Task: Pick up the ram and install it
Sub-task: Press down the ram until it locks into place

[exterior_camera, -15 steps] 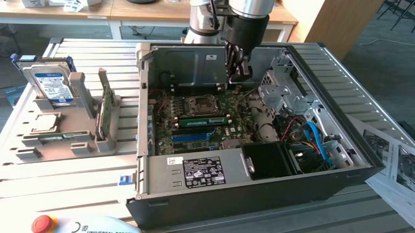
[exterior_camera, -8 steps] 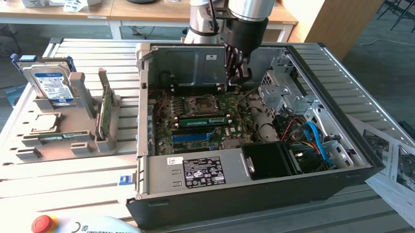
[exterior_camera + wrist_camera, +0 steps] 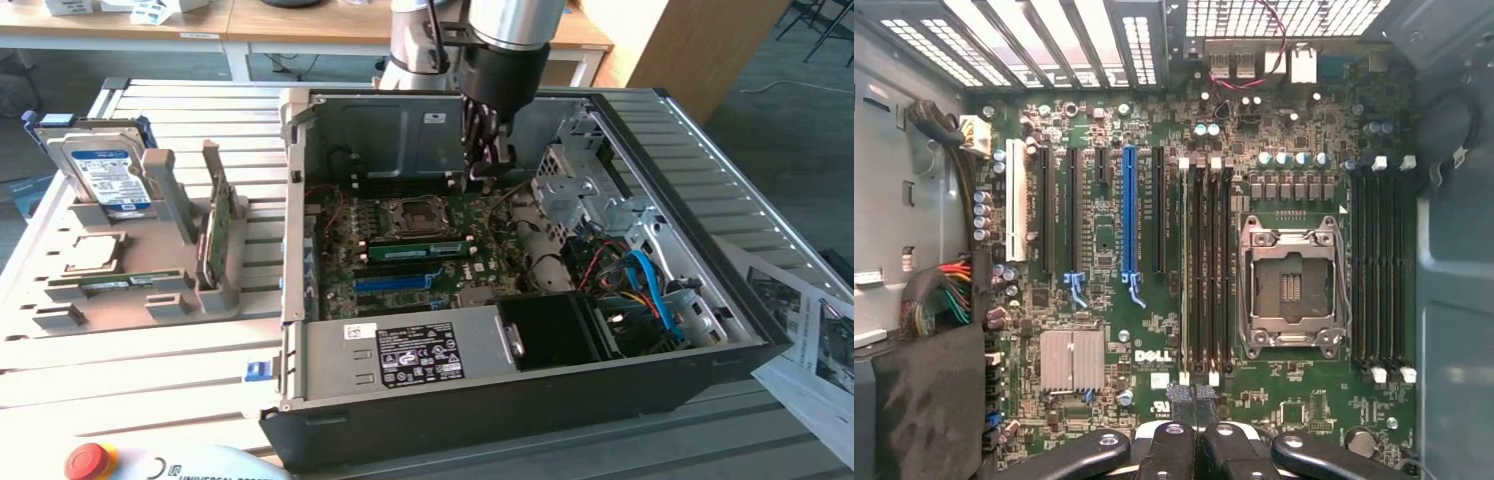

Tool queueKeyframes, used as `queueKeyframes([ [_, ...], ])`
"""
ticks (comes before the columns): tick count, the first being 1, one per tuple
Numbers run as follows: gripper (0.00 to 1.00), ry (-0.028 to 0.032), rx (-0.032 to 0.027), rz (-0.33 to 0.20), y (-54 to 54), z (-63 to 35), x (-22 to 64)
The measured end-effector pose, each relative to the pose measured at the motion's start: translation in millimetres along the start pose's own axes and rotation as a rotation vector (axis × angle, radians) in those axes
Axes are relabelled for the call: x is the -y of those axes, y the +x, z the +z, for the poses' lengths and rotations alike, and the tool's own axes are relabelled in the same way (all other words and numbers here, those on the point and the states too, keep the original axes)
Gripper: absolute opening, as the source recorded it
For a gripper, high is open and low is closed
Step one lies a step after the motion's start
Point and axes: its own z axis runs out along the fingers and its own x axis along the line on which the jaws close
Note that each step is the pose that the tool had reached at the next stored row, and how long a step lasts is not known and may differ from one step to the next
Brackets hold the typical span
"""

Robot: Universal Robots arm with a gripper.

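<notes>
- Nearest the wrist camera: gripper (image 3: 1191, 402), fingers (image 3: 1172, 445) pressed together, nothing pinched between them. In the exterior view, hanging over the far part of the open case (image 3: 534, 410), touching nothing.
- Roughly in line with those fingertips: the ram (image 3: 1184, 270), edge-on from the wrist. From the exterior view, a green stick standing in a memory slot between the CPU socket (image 3: 404, 213) and the blue slot (image 3: 398, 283).
- Judged as the closing part of the install: seating, not fetching.
- For good seating: press on the top edge only, straight down, evenly at both ends. No sideways lean toward the empty neighbouring slots.
- End clips worth checking for closure; latched or not, impossible to tell here.
- Worth keeping clear of the red-and-black wire (image 3: 1254, 60) at the board's far edge.
- Inside the case, outward from the gripper:
  - motherboard (image 3: 1104, 300) flat on the floor
  - silver drive cage (image 3: 574, 195) at the exterior view's right
  - blue cables (image 3: 647, 285) looped beside it
  - labelled power supply (image 3: 400, 352) along the near wall
- Well apart from the case, toward the exterior view's left: grey tray (image 3: 200, 300).
- In the tray:
  - hard drive (image 3: 104, 172) standing upright
  - larger green card (image 3: 215, 235) on edge
  - processor chip (image 3: 91, 255) lying flat
  - second thin green stick (image 3: 130, 283) on its long edge in a holder, spare or not impossible to tell
</notes>
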Motion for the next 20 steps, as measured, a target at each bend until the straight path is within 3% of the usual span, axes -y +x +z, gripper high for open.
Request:
queueKeyframes([
  [20, 0.11, 0.0000, 0.0000, 0.000, -0.4, 19.5, 0.0],
])
